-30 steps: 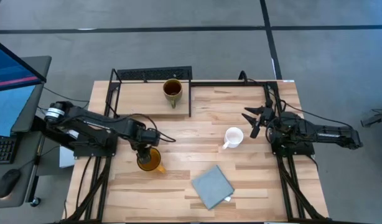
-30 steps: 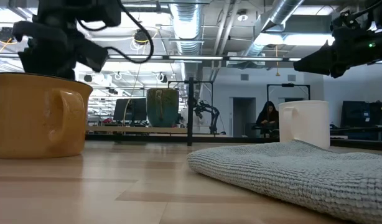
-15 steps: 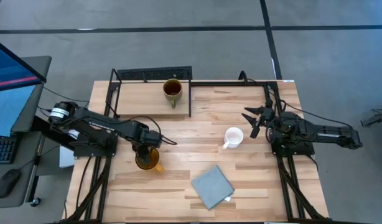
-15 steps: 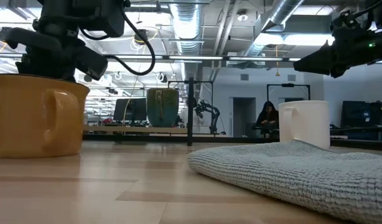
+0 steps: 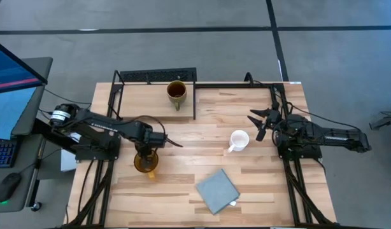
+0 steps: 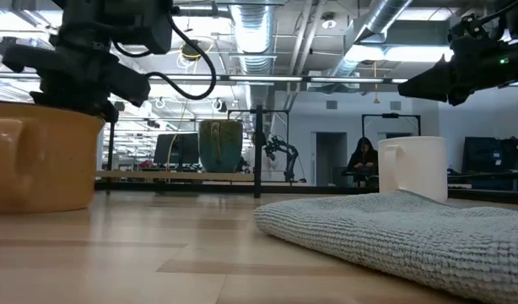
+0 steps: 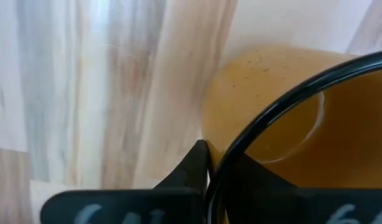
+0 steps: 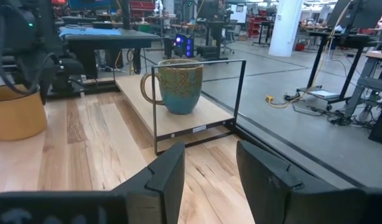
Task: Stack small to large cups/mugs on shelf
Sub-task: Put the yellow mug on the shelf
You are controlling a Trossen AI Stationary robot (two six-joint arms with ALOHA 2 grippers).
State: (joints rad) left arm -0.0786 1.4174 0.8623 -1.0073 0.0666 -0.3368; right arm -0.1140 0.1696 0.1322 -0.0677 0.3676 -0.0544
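Two grippers show at the table, and only the left gripper (image 5: 146,152) is at work. It reaches down over the yellow-orange mug (image 5: 145,163) near the table's left front part, and its fingers have pinched together on the mug's rim, one finger inside the cup and one outside. In the left wrist view the mug's wall (image 7: 284,124) fills about the right half of the picture, with a dark finger (image 7: 197,168) pressed against its outer side. In the low view the mug (image 6: 40,156) stands on the wooden tabletop (image 5: 202,127), its base flat on the wood, with the dark arm directly above it.

The right gripper (image 5: 260,124) waits at the table's right side, its fingers (image 8: 169,171) partly open and holding nothing. The small white mug (image 5: 238,140) stands just beside it on the tabletop, apart from the fingertips, with its handle turned toward the front left.

The olive-brown mug (image 5: 176,92) stands upright on the shelf (image 5: 135,95) at the table's back left, near the shelf's right end, its handle pointing toward the front. A grey folded cloth (image 5: 217,190) lies on the tabletop toward the front, between the two arms and near the white mug.
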